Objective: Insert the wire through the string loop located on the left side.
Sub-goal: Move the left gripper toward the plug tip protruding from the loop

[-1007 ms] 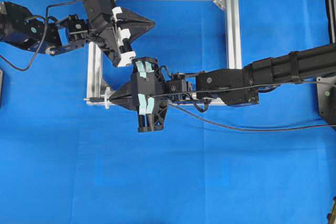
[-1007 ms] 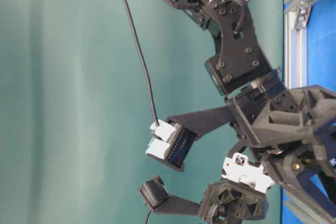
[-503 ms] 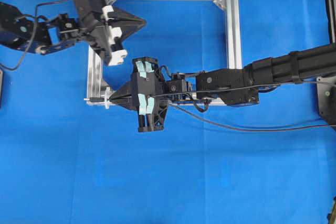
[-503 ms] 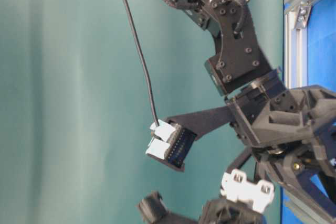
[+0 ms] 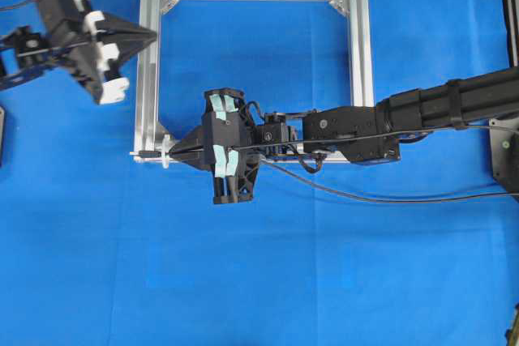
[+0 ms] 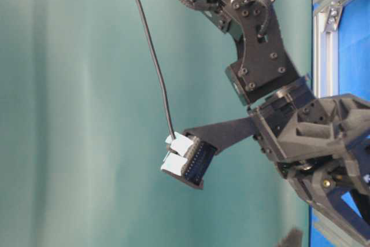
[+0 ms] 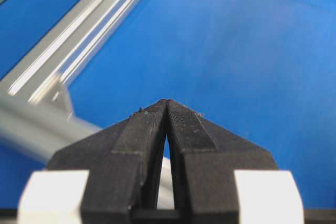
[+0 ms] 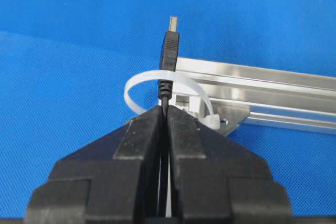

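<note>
Two claws show over a blue bench. Right claw [image 8: 165,113] pinches the wire [image 8: 169,51], its plug poking through the string loop [image 8: 137,83] on the aluminium frame [image 5: 149,62]. Left claw [image 7: 166,103] is closed, empty, above the frame's left bar.

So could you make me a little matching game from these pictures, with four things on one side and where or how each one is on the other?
Things:
1. wire
2. string loop
3. left gripper
4. aluminium frame

States:
A. lies flat on the blue surface as a silver square
B. shut and empty, over the frame's left bar
C. white ring standing at the frame's corner, with the plug through it
D. black, pinched in the right gripper, metal tip poking out past the loop

Pairs: 1-D, 2-C, 3-B, 4-A
</note>
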Controlling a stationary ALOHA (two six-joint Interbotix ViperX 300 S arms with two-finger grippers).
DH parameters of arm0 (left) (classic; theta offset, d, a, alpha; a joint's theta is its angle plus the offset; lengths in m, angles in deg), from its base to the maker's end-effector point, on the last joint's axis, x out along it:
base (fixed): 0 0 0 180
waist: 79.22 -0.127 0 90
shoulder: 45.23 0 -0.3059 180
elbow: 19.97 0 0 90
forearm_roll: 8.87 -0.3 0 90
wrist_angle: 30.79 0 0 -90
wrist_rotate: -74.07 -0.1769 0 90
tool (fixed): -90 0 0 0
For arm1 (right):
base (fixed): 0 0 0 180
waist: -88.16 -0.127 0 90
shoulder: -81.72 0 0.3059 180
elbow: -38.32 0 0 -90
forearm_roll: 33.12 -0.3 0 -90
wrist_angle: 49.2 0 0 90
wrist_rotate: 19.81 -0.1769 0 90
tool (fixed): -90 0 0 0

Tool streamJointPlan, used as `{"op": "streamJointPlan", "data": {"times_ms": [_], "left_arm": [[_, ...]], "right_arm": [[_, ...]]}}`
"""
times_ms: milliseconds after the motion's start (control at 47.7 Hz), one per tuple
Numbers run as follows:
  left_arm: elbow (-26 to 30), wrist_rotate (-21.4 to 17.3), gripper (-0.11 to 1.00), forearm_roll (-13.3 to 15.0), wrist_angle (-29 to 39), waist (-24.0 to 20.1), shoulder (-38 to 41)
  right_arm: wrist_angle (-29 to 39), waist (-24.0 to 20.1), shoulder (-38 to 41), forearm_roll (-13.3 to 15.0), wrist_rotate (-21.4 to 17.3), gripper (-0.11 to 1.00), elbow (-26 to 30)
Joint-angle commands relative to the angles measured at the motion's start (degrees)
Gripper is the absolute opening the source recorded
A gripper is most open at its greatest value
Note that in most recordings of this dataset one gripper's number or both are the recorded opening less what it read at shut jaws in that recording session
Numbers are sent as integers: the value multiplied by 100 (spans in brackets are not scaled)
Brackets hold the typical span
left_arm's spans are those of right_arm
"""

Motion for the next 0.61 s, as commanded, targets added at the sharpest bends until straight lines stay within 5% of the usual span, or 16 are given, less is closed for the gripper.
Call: {"op": "streamJointPlan", "data": {"times_ms": [0,378,587], "left_arm": [[-123,-18,0,-18,-53,-35,-237],[-185,53,0,-35,-9,-18,-299],[-255,114,0,-44,0,492,-360]], "right_arm": [[-18,18,-105,9,0,0,132],[-18,26,-105,9,0,0,132],[-26,35,-105,9,0,0,132]]}}
